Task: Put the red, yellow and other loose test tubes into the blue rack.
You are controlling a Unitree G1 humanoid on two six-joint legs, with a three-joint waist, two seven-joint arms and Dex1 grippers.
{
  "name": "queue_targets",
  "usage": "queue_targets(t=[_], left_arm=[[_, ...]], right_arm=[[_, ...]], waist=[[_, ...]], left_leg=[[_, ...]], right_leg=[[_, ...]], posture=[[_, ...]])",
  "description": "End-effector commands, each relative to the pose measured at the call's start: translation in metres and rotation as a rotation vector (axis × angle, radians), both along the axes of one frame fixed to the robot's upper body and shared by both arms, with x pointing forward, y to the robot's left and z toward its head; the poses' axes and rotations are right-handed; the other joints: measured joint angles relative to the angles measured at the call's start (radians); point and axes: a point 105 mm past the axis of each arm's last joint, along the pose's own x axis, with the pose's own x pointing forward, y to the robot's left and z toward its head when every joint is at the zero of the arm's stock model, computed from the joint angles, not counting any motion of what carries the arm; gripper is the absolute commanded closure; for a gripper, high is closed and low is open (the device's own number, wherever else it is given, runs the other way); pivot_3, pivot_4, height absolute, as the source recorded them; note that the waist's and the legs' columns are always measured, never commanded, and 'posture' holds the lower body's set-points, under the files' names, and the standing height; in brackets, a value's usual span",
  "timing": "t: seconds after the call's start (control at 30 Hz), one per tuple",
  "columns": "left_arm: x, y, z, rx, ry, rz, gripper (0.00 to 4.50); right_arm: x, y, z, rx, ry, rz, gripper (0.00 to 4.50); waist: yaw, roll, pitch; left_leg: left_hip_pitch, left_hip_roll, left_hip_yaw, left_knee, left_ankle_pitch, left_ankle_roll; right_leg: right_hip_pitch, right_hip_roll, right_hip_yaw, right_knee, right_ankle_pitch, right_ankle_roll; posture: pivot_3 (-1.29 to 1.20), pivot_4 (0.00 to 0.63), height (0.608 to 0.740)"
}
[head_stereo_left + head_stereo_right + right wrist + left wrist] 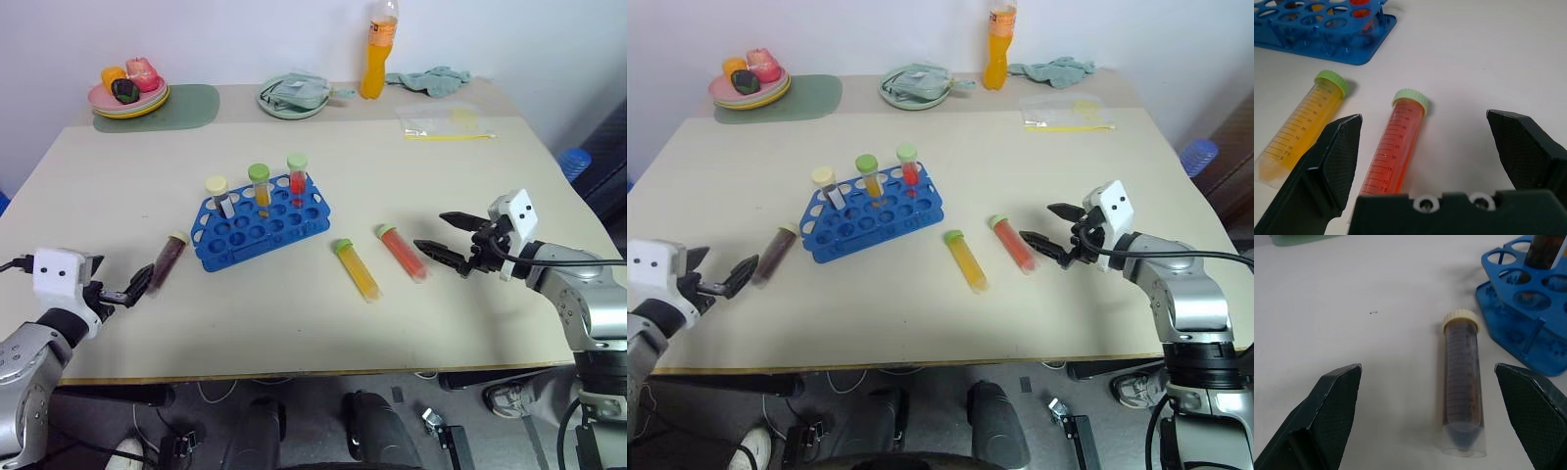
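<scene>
Left wrist view: left gripper [1427, 418] spread wide, holding nothing, its fingers on either side of the maroon tube [1463, 396], which lies flat on the beige table [411, 196] just beside the blue rack's [257, 229] left end. Risk: a round tube on a smooth top may roll or skid out as the fingers close, or get nudged against the rack and shift it.

Blue rack: bright blue, rows of round holes, mid-table. Three tubes stand upright in its back row: cream-capped, then green-capped with orange fill, then green-capped with red. Most holes free.

Yellow tube [356, 270]: green cap, lying flat right of the rack, tapered end toward the near edge.

Red tube [401, 252]: green cap, lying just beside the yellow one, roughly parallel, not touching.

Right gripper [438, 236] also fully open and empty, aimed at the red tube. Risk: with the yellow tube so near, one finger could catch it and send it rolling toward the table edge. A lying tube also needs tipping upright before a hole; a slanted grip could jam at the rim.
</scene>
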Motion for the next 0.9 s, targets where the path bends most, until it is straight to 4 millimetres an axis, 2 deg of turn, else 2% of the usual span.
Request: queue_targets(t=[0.03,0.2,0.3,0.37,0.5,0.57,0.67,0.73,0.83,0.9], left_arm=[[0.0,-0.003,0.011,0.015,-0.044,-0.004,0.0],[0.001,-0.006,0.015,-0.002,-0.073,-0.008,0.0],[0.005,-0.019,0.019,-0.012,-0.096,-0.063,0.0],[0.007,-0.039,0.022,-0.015,-0.105,-0.153,0.0],[0.005,-0.097,0.025,-0.032,-0.106,-0.414,0.0],[0.001,-0.129,0.025,-0.03,-0.096,-0.564,0.0],[-0.009,-0.174,0.018,-0.014,-0.074,-0.768,0.0],[-0.012,-0.189,0.012,-0.005,-0.063,-0.831,0.0],[-0.011,-0.199,0.003,-0.012,-0.054,-0.862,0.0],[-0.011,-0.206,0.001,-0.02,-0.06,-0.88,0.0]], right_arm=[[0.005,-0.001,0.013,-0.013,-0.06,-0.004,0.0],[0.009,-0.001,0.017,-0.021,-0.068,-0.024,0.0],[0.012,0.002,0.023,-0.025,-0.058,-0.057,0.0],[0.012,0.008,0.03,-0.024,-0.027,-0.063,0.0],[0.006,0.026,0.037,-0.138,0.062,-0.047,0.0],[0.004,0.036,0.033,-0.172,0.177,-0.061,0.0],[0.007,0.042,0.022,-0.246,0.354,-0.175,0.0],[0.012,0.048,0.025,-0.279,0.386,-0.233,0.0],[0.016,0.06,0.026,-0.294,0.457,-0.258,0.0],[0.024,0.056,0.023,-0.319,0.485,-0.32,0.0]], waist=[[0.0,0.0,0.0],[0.0,0.0,0.0],[0.0,0.0,0.0],[0.0,0.0,0.0],[0.002,0.0,0.0],[0.002,0.0,0.0],[-0.001,0.0,0.0],[-0.001,0.001,0.0],[-0.001,0.001,0.0],[0.001,0.001,0.0]], left_leg=[[0.0,0.0,0.0,0.0,0.0,0.0],[0.0,0.0,0.0,0.0,0.0,0.0],[0.0,0.0,0.0,0.0,0.0,0.0],[0.0,0.0,0.0,0.0,0.0,0.0],[-0.001,0.0,0.0,0.001,0.0,0.0],[-0.001,0.0,0.0,0.001,0.0,0.0],[-0.001,0.0,0.0,0.002,0.0,0.0],[-0.001,0.0,0.0,0.002,0.0,0.0],[-0.002,0.0,0.0,0.001,0.0,0.0],[-0.004,0.0,0.0,0.001,0.0,0.0]], right_leg=[[0.0,0.0,0.0,0.0,0.0,0.0],[0.0,0.0,0.0,0.0,0.0,0.0],[0.0,0.0,0.0,0.0,0.0,0.0],[0.0,0.0,0.0,0.0,0.0,0.0],[0.0,0.0,0.0,0.0,0.0,0.0],[0.0,0.0,0.0,0.0,0.0,0.0],[0.0,0.0,0.0,0.0,0.0,0.0],[-0.001,0.0,0.0,0.0,-0.001,-0.002],[-0.003,0.001,0.0,0.001,0.0,-0.001],[-0.004,0.001,0.0,0.001,0.0,-0.001]], posture=[[0.0,0.15,0.74],[0.0,0.15,0.74],[0.0,0.15,0.74],[0.0,0.15,0.74],[0.0,0.15,0.74],[0.0,0.15,0.74],[0.0,0.15,0.74],[0.0,0.15,0.74],[0.0,0.15,0.74],[0.0,0.15,0.74]])
